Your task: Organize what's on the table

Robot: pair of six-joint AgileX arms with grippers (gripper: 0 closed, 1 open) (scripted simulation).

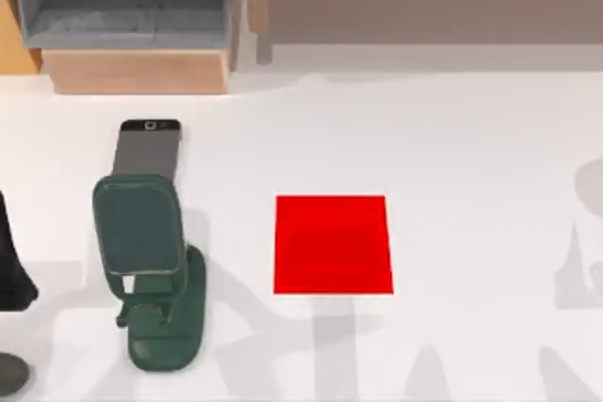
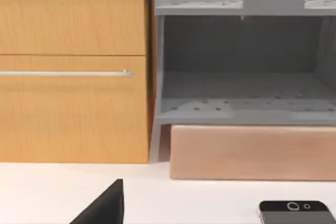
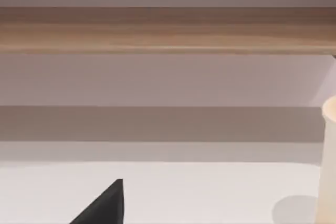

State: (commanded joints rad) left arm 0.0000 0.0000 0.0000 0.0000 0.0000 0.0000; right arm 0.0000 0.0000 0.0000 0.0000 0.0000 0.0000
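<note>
Of the left gripper (image 2: 105, 207) only a dark wedge shows at the edge of its wrist view, and I cannot tell whether it is spread or pressed together. The same holds for the right gripper (image 3: 105, 207), a like wedge in its own view. The left arm (image 1: 13, 261) sits at the worktop's left edge, near the stand and apart from it.

The worktop (image 1: 471, 157) is wide, white and flat. It fills the scene below the shelf unit (image 1: 132, 16) and carries everything.

On its left part a phone (image 1: 148, 148) lies flat, its top end toward the shelf unit. Its near end is overlapped from above by the cradle of a green stand (image 1: 151, 261), and whether the two touch I cannot tell. A red square (image 1: 333, 244) lies flat near the middle, well apart from both. A cream cylinder (image 3: 329, 156) stands at the edge of the right wrist view.

The worktop itself is rigid and is not to be lifted. The things on it are what move.

- **Phone:** it looks thin, stiff and slick, with a breakable face. I would pinch it across its long edges, near the free far end.
- **Stand:** it seems hard and light but top-heavy. The narrow neck under the cradle looks the best place to hold it.
</note>
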